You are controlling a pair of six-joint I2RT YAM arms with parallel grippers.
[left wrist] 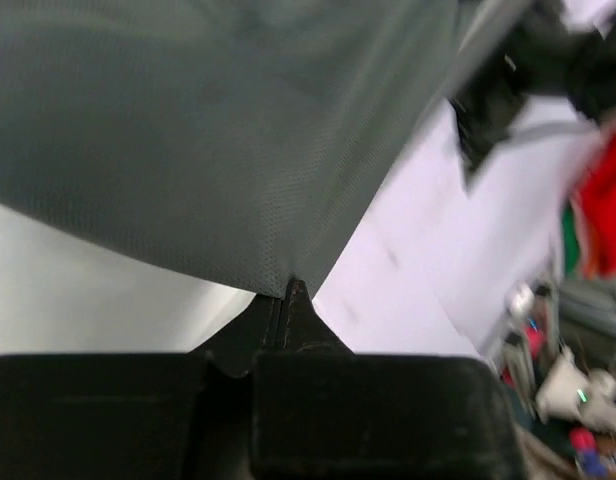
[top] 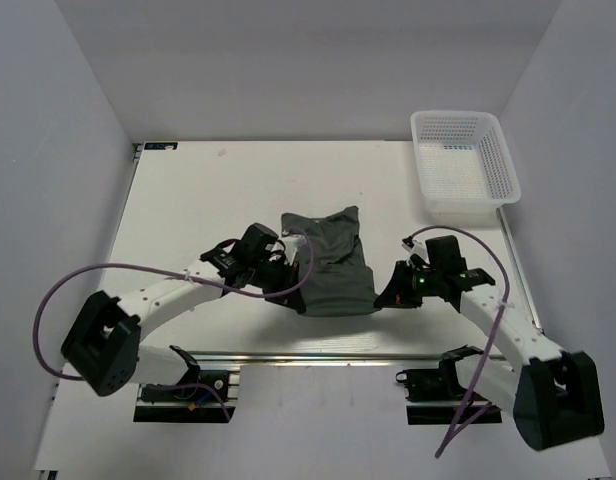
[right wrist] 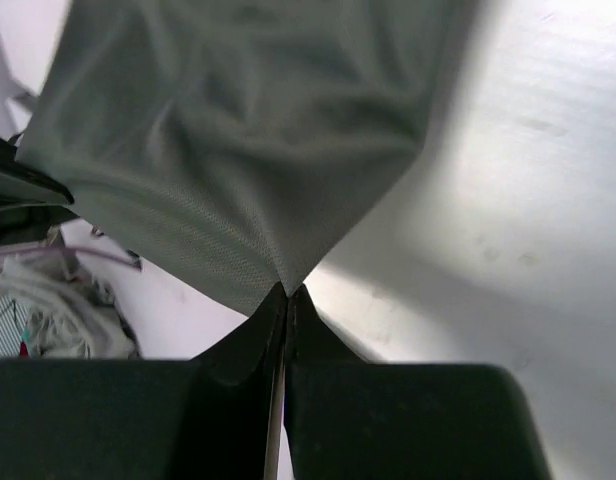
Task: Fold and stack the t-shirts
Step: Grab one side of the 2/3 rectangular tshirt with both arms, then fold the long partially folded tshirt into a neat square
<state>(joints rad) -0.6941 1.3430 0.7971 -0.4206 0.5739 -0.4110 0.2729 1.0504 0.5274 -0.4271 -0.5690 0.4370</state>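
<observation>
Pinching one near corner of the dark grey-green t-shirt (top: 333,262), the left gripper (left wrist: 288,292) has its fingers pressed together on the cloth, and the right gripper (right wrist: 286,292) is clamped the same way on the other near corner. The cloth fans out taut from each set of tips, the near hem stretched between them, the far part rumpled on the table (top: 188,200). The t-shirt lies well apart from the white mesh basket (top: 463,165), to its left and nearer the arms.
</observation>
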